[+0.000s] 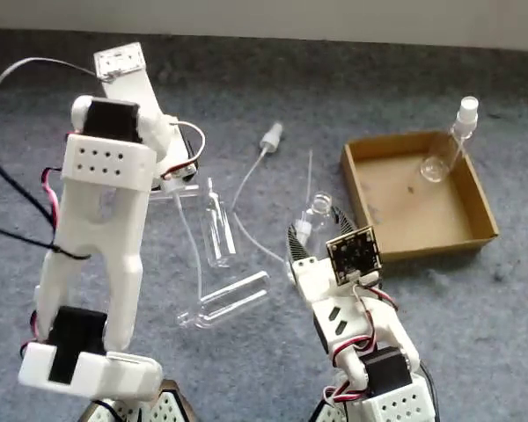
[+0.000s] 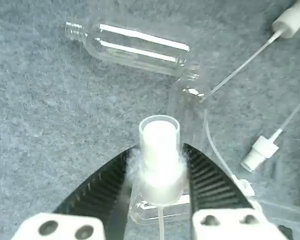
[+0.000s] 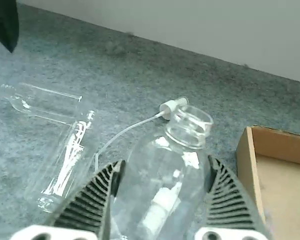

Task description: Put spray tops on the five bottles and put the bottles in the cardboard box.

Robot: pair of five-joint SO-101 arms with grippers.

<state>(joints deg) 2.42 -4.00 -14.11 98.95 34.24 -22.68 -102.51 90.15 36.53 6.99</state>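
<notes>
High view puts the left arm's gripper [image 2: 160, 152] on the left, jaws clamped on a white plastic spray top with a clear cap [image 2: 160, 145], its thin dip tube trailing below. That long, limp tube is the main risk: it could bend past a narrow neck instead of entering it.

Just right of it, two clear plastic bottles without tops [image 1: 216, 230] [image 1: 229, 299] lie on their sides on the grey felt-like tabletop [image 1: 475, 334]. A sweeping arm or tube could nudge them and set them rolling. A loose white spray top with a long tube [image 1: 270, 136] lies farther back.

Right of centre, the right gripper [image 3: 166, 167] grips a clear round-shouldered bottle with an open neck [image 3: 165, 190], a jaw on either side. The smooth wall could slip or twist under pressing from above.

Farthest right, the shallow brown cardboard box [image 1: 405, 249] holds one capped clear bottle [image 1: 449, 145] leaning on its far wall. Four bottles look left to do.
</notes>
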